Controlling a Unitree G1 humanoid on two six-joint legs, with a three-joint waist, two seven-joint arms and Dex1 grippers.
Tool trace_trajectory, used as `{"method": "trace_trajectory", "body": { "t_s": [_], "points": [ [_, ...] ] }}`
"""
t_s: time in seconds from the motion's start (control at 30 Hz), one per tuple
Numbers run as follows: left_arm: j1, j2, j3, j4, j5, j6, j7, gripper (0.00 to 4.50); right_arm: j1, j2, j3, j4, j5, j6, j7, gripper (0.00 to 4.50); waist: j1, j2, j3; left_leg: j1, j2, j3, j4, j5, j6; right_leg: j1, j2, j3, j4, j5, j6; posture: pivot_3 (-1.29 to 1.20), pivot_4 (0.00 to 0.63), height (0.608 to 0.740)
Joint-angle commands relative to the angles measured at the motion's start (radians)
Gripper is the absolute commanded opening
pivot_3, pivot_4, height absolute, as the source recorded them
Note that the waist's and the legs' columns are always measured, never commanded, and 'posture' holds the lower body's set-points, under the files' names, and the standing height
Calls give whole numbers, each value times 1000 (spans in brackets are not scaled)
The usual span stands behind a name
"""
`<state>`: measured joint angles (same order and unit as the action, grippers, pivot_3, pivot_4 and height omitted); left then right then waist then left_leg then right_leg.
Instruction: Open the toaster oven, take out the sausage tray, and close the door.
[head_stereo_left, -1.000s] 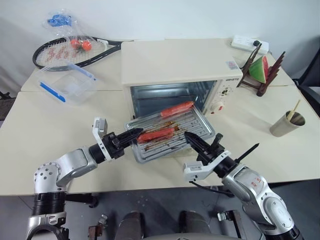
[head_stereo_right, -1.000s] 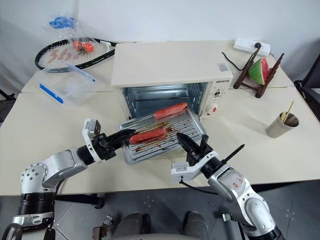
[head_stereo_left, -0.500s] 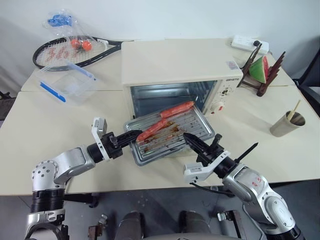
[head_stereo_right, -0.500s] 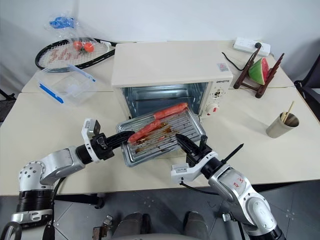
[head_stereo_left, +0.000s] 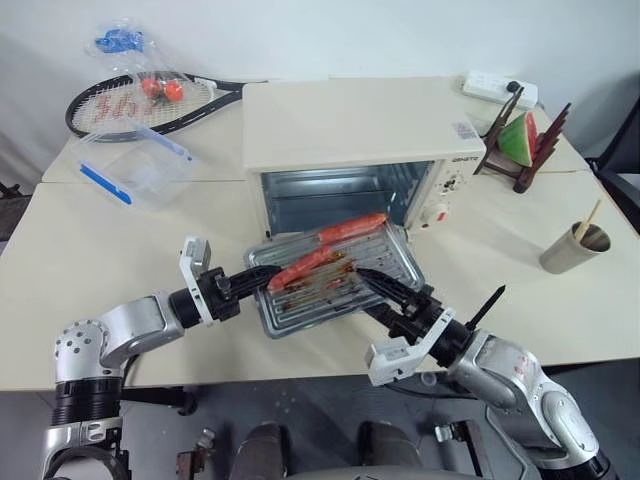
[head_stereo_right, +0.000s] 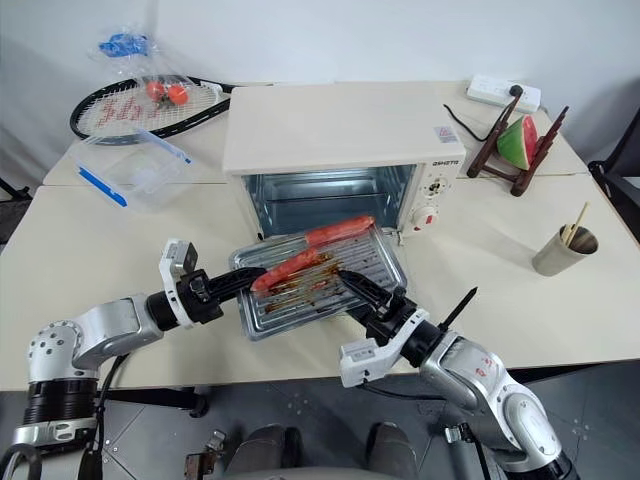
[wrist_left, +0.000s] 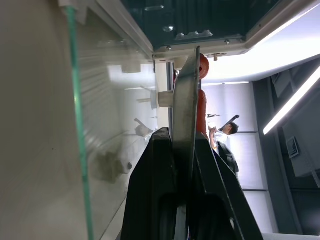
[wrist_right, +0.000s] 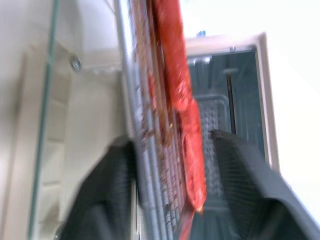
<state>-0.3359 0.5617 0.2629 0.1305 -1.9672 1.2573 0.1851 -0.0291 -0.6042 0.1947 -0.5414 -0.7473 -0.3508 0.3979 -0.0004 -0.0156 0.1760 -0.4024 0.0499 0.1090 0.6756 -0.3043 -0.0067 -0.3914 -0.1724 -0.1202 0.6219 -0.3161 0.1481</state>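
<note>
The cream toaster oven (head_stereo_left: 350, 125) stands open at mid-table. Its glass door (wrist_left: 107, 125) lies folded down flat beneath the sausage tray (head_stereo_left: 345, 285). This silvery, grease-marked tray is out in front of the oven mouth, tilted, and carries two red sausages (head_stereo_left: 350, 228) (head_stereo_left: 300, 268). My left gripper (head_stereo_left: 258, 278) is shut on the tray's left rim, with its black fingers (wrist_left: 155, 190) clamped on the metal edge. My right gripper (head_stereo_left: 385, 288) is at the tray's front right edge. It is open, its fingers (wrist_right: 100, 195) spread on either side of the rim.
A clear plastic box with blue trim (head_stereo_left: 135, 165) and a tennis racket (head_stereo_left: 140, 100) lie at the back left. A watermelon slice on a wooden stand (head_stereo_left: 520, 140), a power strip (head_stereo_left: 498, 88) and a cup (head_stereo_left: 575, 248) are on the right. The table's front edge runs just below both arms.
My right gripper has opened and slid in over the tray's front right edge. The tray has tilted and shifted slightly left, and the near sausage has rolled diagonal. My left gripper has stayed in place.
</note>
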Motion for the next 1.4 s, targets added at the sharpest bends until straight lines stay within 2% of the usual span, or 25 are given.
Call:
{"method": "trace_trajectory", "body": {
  "t_s": [0.03,0.1,0.27,0.37,0.47,0.67,0.9,1.2,1.4],
  "points": [
    [-22,16,14,13,-5,18,-13,0,22,-70,-28,-29,186,-45,83,3801,0,0,0,0,0,0,0,0,0,0,0,0,0,0,0,0,150,740],
    [-30,18,15,29,-5,31,-18,0,45,-124,-34,-17,306,-68,140,4453,0,0,0,0,0,0,0,0,0,1,0,0,0,0,0,0,150,740],
    [-42,27,22,66,-5,68,-40,0,92,-275,-103,28,700,-64,324,4453,0,0,0,0,0,0,0,0,1,2,0,0,-1,0,0,0,150,740],
    [-17,52,29,57,-5,99,-80,0,76,-336,-207,64,891,96,412,4453,1,0,0,1,0,-1,1,0,1,2,0,0,-1,0,0,0,150,740],
    [20,78,46,49,-5,108,-108,0,34,-369,-280,108,1010,240,463,4453,-1,0,0,1,0,-2,1,0,1,2,0,0,-1,0,0,0,150,740],
    [131,110,118,27,-5,104,-154,0,5,-385,-323,190,1073,310,568,4453,1,0,0,2,0,-2,0,-1,1,1,0,1,-1,0,0,0,150,740],
    [317,99,273,-82,-5,57,-183,0,-102,-376,-306,404,1029,245,660,4453,-1,0,0,2,0,-1,0,-1,1,1,0,2,-1,0,0,0,150,740],
    [585,14,464,-260,-5,-37,-234,0,-248,-306,-203,641,947,147,729,4453,-4,0,0,2,1,3,0,-1,1,1,0,4,-1,0,0,0,150,740],
    [718,-61,539,-365,-5,-118,-244,0,-274,-293,-178,740,914,105,755,4453,0,1,0,2,1,5,1,-1,2,0,0,4,-2,0,0,0,150,740]
  ]
}}
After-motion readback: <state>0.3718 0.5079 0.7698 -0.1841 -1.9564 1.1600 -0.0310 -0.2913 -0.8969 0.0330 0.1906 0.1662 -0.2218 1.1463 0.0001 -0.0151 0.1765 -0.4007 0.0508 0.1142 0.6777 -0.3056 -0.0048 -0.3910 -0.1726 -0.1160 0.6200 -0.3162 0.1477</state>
